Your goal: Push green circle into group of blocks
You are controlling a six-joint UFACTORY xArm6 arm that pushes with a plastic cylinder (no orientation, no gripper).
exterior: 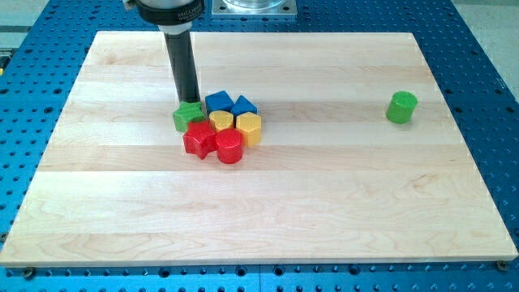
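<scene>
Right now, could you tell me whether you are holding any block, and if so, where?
Nothing is held. My tip only stands at the top edge of the green block in the cluster; the green circle sits apart, untouched.

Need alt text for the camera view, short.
My tip rests at the top edge of a green block in a cluster with blue, yellow and red blocks, while the green circle sits alone far toward the view's right on the wooden board.

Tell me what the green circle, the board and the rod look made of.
Green circle: probably plastic, matte, with a smooth side. Board: pale wood, going by its grain and plank seams, satin finish. Rod: dark and smooth, metal or plastic unclear; my tip is at the green block.
</scene>
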